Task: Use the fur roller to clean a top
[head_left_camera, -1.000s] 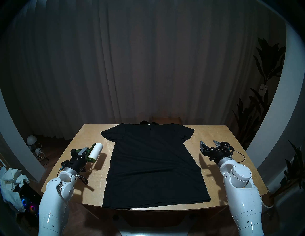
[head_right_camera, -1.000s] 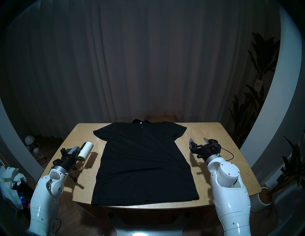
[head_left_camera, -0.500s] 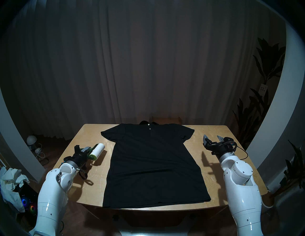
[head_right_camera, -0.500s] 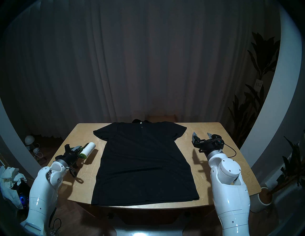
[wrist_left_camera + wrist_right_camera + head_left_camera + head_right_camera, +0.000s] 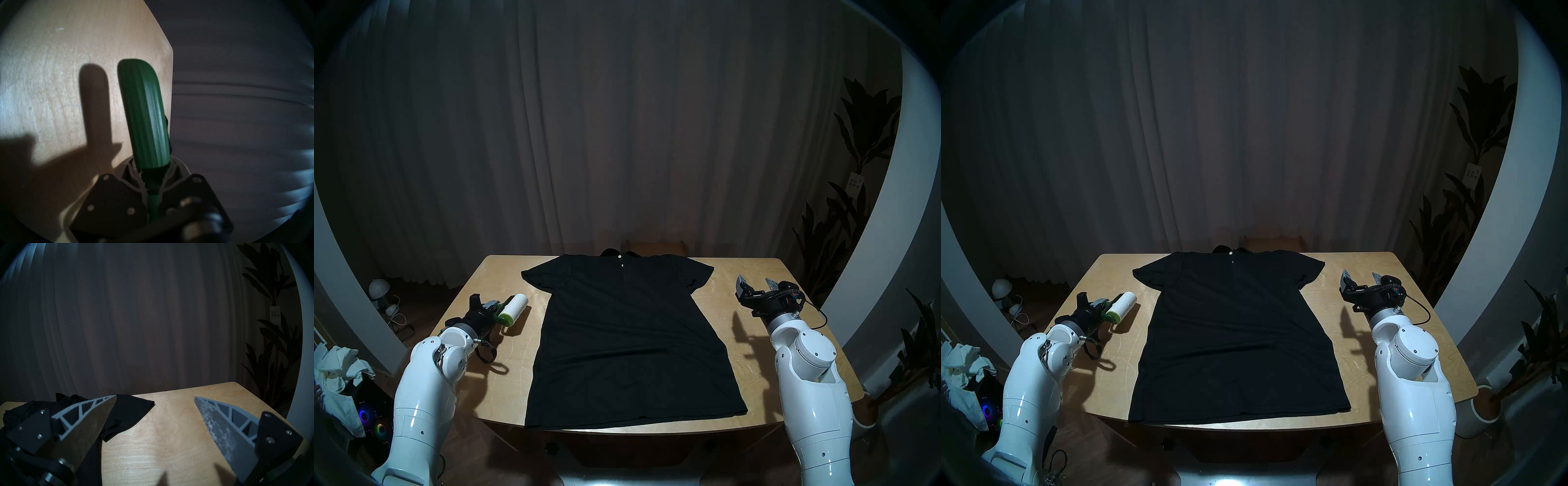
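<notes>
The top [image 5: 629,339] is a black short-sleeved T-shirt spread flat on the wooden table [image 5: 755,383], neck at the far edge; it also fills the table's middle in the other head view, top [image 5: 1239,332]. The fur roller [image 5: 517,305], white roll with a green end cap, lies low over the table left of the top, apart from it. My left gripper [image 5: 493,308] is shut on its dark green handle [image 5: 146,118]. Whether the roll touches the table is unclear. Right of the top, my right gripper [image 5: 755,283] hovers open and empty, with the top's sleeve [image 5: 129,411] just to its left.
A white cloth pile [image 5: 337,370] sits on a lit computer case off the table's left side. A small lamp [image 5: 378,288] stands on the floor at the left, potted plants [image 5: 857,210] at the right, and a curtain hangs behind. A wooden piece [image 5: 653,245] stands behind the far edge.
My left arm has lowered the roller closer to the table, its shadow now tight beside it. My right gripper, still open, has moved farther away and a little to the right.
</notes>
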Action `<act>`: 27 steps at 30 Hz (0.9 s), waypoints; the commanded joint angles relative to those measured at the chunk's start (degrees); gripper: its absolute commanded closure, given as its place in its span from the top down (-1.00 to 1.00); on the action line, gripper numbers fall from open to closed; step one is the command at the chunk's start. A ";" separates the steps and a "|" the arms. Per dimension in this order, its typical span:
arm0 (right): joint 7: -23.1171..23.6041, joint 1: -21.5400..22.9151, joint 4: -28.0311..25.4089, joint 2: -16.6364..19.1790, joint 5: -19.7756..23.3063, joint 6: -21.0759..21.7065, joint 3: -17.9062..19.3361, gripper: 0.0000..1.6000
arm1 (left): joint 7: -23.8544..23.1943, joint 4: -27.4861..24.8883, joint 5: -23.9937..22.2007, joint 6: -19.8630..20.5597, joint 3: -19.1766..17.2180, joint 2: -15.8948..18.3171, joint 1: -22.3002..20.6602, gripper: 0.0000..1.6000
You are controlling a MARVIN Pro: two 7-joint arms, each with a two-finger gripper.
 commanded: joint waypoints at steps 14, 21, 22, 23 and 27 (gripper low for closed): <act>0.73 -0.68 -1.48 -0.07 0.84 0.07 0.35 1.00 | 11.53 -1.33 -0.53 -1.17 1.31 1.11 -2.11 -1.00; 0.79 -0.65 -1.38 -0.07 1.06 -0.08 0.63 1.00 | 14.15 -1.76 -1.20 -2.06 1.50 1.28 -1.90 -1.00; 0.81 -0.65 -1.38 -0.05 1.10 -0.10 0.66 1.00 | 14.35 -1.82 -1.12 -2.06 1.65 1.44 -1.87 -1.00; 0.84 -0.67 -1.38 -0.02 1.12 -0.13 0.70 1.00 | 14.13 -1.84 -1.07 -2.03 1.72 1.53 -1.79 -1.00; 0.88 -0.79 -1.48 -0.07 1.34 -0.16 0.98 1.00 | 12.39 -1.62 -1.17 -1.02 1.84 2.07 -1.40 -1.00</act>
